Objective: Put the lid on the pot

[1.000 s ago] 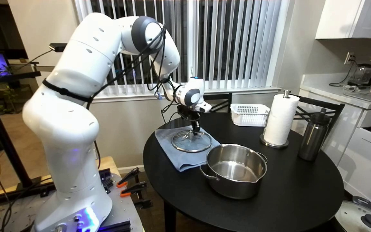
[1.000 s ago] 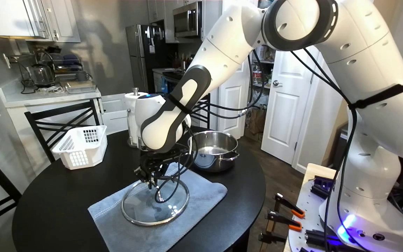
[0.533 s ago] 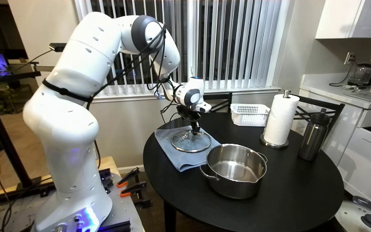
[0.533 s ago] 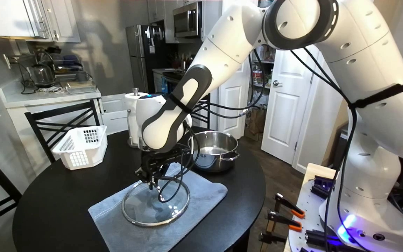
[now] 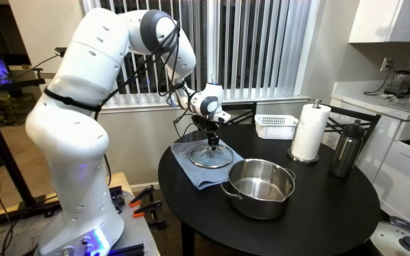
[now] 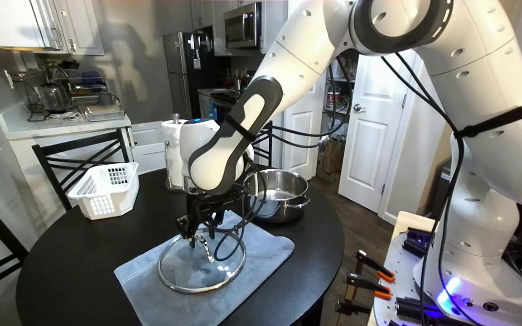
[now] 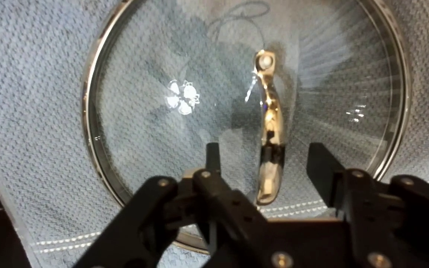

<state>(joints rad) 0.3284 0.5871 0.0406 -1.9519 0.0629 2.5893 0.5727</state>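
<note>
Arm (image 5: 87, 67) arched high, wrist (image 5: 209, 102) low, gripper (image 7: 266, 160) pointing down, and those two fingers (image 7: 321, 169) stand well apart!

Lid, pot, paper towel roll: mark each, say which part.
Lid (image 7: 233, 102): wrist view, on its clear glass.
Pot (image 5: 261, 189): in an exterior view, on its inner bottom.
Paper towel roll (image 5: 311, 133): in an exterior view, on its white side.

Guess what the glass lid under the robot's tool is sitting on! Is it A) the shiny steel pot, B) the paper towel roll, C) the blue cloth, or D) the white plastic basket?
C: in both exterior views the glass lid rests on the blue cloth, whose weave shows through the glass in the wrist view.
</note>
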